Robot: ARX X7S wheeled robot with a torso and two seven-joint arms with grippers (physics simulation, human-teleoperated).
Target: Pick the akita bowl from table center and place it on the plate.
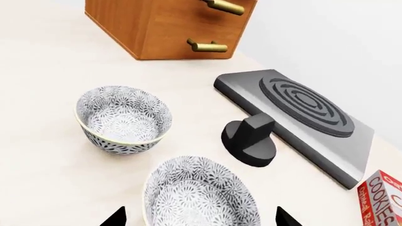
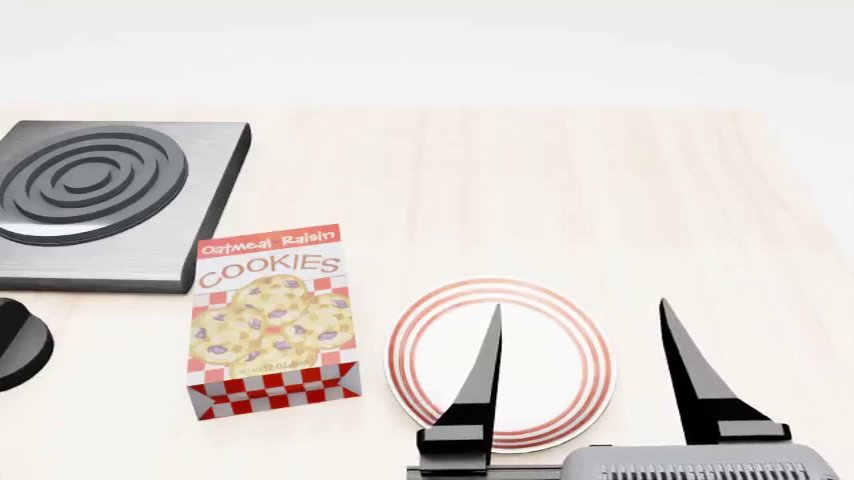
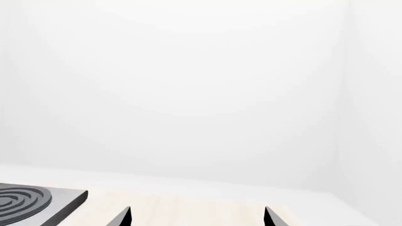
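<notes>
Two grippers: both spread, neither holding anything.
Left gripper (image 1: 199, 217): fingertips straddle the nearer bowl (image 1: 201, 195), one tip either side of its rim, no contact visible.
Right gripper (image 2: 581, 370): poised over the plate (image 2: 501, 362), fingers wide.
Second bowl (image 1: 124, 118): just beyond the first, apart from it; which of the two counts as the centre one I cannot tell.
Handling: glazed, rigid, likely light but slippery and chippable; a pinch across the rim wall seems the surest hold.
Plate: near the desk's front edge, bare, beside the cookie box (image 2: 274, 320).
Room: knob (image 1: 250, 140) and burner (image 1: 295, 120) sit close to the bowls; the wooden block (image 1: 166, 26) stands behind them; lift straight up before crossing.
</notes>
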